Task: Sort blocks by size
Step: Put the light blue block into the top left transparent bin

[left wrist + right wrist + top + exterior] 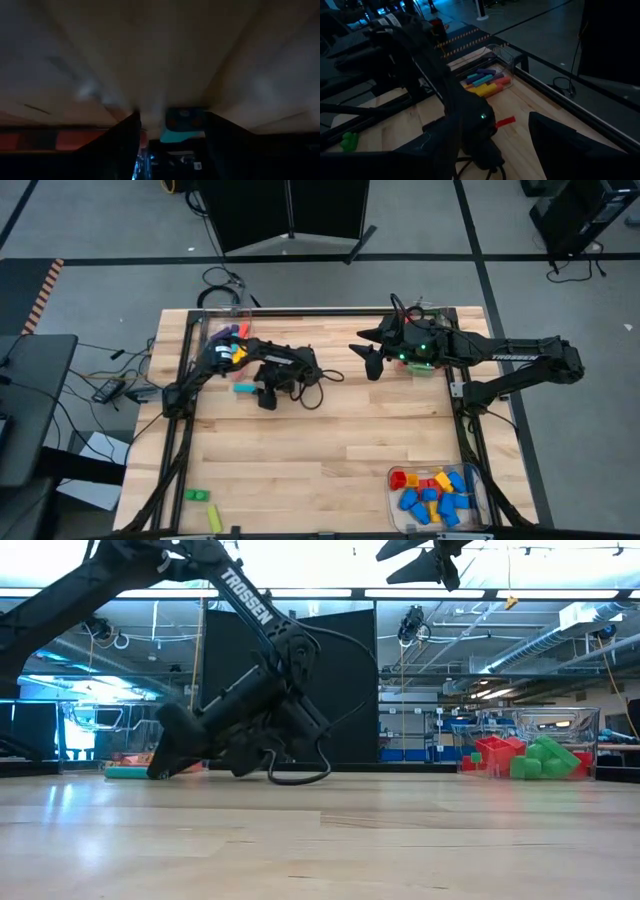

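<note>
A teal block (243, 388) lies on the table at the far left, and it shows with its studs in the left wrist view (184, 122). My left gripper (264, 396) is down at the table, open, with a finger on either side of this block. My right gripper (367, 360) is open and empty, held high over the far middle of the table (420, 560). A red block (505, 121) lies on the table beside the left arm. A green block (197, 495) and a yellow block (214, 518) lie near the front left corner. My left gripper has the teal block (184, 122) between its two fingers, close to one finger (220, 140) and apart from the other. I cannot tell whether that finger touches it. The block rests on the table.
A clear bin (225, 335) at the far left holds long coloured bars (482, 82). A bin (530, 755) at the far right holds red and green blocks. A bin (478, 498) at the near right holds blue, red and yellow blocks. Bare wood lies in the middle.
</note>
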`<state>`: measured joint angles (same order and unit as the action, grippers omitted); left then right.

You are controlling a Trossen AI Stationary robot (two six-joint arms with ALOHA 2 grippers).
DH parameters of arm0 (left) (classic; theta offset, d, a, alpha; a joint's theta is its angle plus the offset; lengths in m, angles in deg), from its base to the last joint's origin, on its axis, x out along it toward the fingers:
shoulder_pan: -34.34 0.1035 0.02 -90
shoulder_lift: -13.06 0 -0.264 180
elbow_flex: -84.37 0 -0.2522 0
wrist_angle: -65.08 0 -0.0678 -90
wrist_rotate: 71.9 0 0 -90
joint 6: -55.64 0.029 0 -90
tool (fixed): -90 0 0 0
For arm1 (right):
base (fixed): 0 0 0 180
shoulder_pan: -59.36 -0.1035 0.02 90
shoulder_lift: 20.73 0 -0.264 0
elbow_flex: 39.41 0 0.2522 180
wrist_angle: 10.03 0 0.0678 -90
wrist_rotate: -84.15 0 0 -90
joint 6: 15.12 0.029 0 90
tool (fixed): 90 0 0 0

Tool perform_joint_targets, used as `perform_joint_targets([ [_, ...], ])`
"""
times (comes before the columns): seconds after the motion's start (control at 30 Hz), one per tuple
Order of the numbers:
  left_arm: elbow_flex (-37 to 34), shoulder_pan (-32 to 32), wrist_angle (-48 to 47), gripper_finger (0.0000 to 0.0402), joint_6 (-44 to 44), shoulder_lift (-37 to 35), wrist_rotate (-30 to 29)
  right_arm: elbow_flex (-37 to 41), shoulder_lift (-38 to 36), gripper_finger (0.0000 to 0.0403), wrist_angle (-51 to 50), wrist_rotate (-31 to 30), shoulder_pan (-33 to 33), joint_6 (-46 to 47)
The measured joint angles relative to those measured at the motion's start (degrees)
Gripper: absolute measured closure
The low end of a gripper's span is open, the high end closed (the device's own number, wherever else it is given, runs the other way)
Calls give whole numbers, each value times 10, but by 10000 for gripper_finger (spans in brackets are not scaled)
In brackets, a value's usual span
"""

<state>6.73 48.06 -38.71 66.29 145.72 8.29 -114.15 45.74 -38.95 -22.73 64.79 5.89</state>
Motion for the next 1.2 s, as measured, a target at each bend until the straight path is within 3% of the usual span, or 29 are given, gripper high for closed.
perform_joint_targets([
  [0.27, -22, -2, 9, 193, 6, 5, -3, 0, 0, 162, 0, 0, 0, 0],
  [0.6, -50, -10, 24, 296, 3, 4, 16, 0, 0, 163, -2, 0, 0, 0],
  [0.93, -21, -11, 15, 295, 5, -7, 29, 0, 0, 164, -2, 0, 0, 0],
  [1.2, 50, -12, 59, 292, -6, -78, 22, 0, 0, 164, -14, 0, 0, 0],
])
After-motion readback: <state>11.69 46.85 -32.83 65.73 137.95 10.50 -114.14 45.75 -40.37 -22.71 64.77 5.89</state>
